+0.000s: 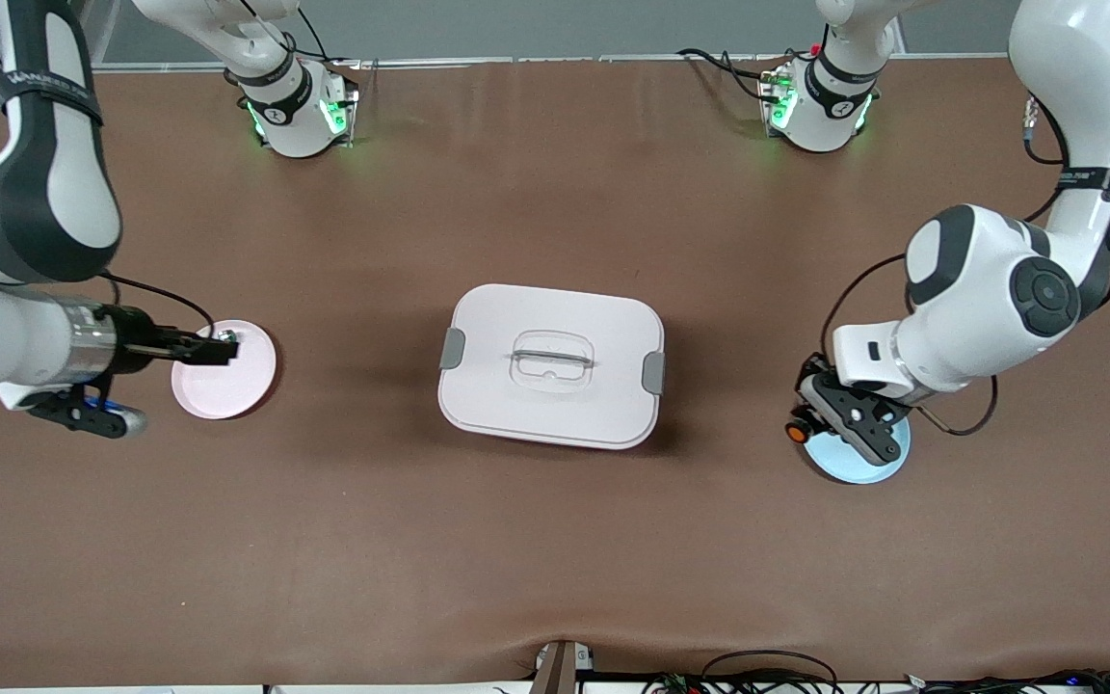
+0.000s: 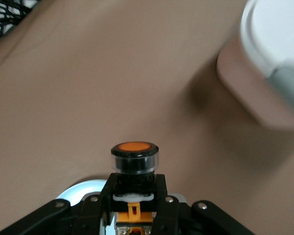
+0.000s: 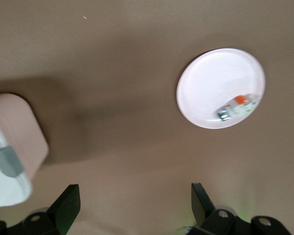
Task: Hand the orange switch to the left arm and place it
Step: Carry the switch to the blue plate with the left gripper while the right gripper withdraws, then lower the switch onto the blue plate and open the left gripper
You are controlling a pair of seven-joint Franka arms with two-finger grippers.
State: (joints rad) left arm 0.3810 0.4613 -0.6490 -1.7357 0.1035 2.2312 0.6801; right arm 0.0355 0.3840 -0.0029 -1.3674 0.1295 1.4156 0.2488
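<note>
The orange switch (image 1: 794, 433), black with a round orange cap, is held in my left gripper (image 1: 803, 416), which is shut on it high over the edge of a light blue plate (image 1: 863, 461) at the left arm's end of the table. In the left wrist view the switch (image 2: 134, 155) sits between the black fingers (image 2: 108, 196) of the left gripper (image 2: 134, 188), cap pointing toward the box (image 2: 277, 58). The white box (image 1: 551, 364) with grey latches stands mid-table. My right gripper (image 1: 216, 349) is open and empty above a pink plate (image 1: 251, 381); the right wrist view shows its spread fingers (image 3: 68, 208).
A small silver-and-white part (image 3: 237, 105) lies on the pink plate (image 3: 206, 83) at the right arm's end of the table. The box's corner and grey latch (image 3: 7, 161) show in the right wrist view. Cables hang at the table's front edge (image 1: 767, 675).
</note>
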